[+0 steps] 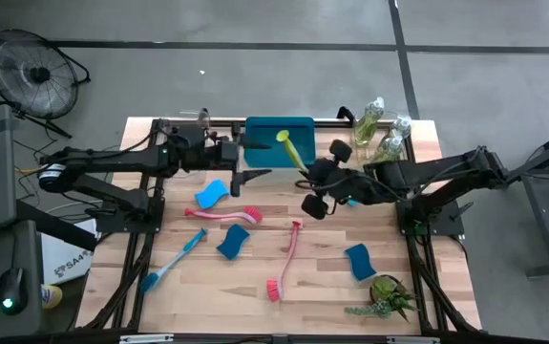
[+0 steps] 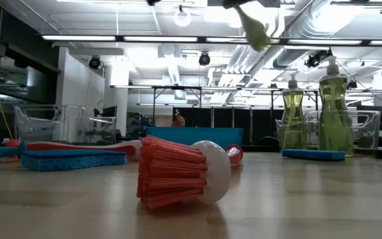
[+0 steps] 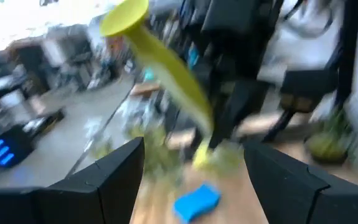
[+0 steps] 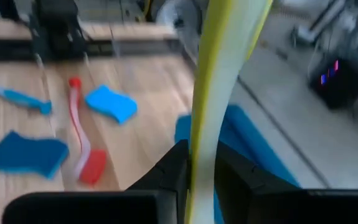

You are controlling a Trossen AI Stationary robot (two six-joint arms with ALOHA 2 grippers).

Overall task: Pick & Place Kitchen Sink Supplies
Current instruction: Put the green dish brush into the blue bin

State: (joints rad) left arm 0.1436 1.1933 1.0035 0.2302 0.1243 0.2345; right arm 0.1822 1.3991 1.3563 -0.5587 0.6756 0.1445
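My right gripper (image 1: 312, 182) is shut on the yellow-green dish brush (image 1: 293, 153) and holds it in the air by the blue tray's (image 1: 264, 129) near edge. My left gripper (image 1: 253, 161) is open and empty at the tray's left near corner, facing the brush (image 3: 166, 62). Two pink-red brushes (image 1: 226, 215) (image 1: 288, 260), a blue brush (image 1: 174, 258) and four blue sponges (image 1: 211, 194) (image 1: 234, 241) (image 1: 359, 260) lie flat on the table. Clear bottles of yellow-green liquid (image 1: 374, 119) stand upright at the far right corner. My right gripper pinches the yellow-green brush's handle (image 4: 197, 140) between its two fingers, which lie across it. The brush is lifted clear of the table. Its long free part (image 4: 222, 56) slants away from the fingers, and its flat end (image 1: 284, 137) is over the tray.
A small spiky green plant (image 1: 384, 296) stands near the table's near right corner. Dark frame rails run along the table's far edge and sides. In the low view a pink-red brush head (image 2: 177, 172) lies closest to the camera. Bare wood shows in the near middle.
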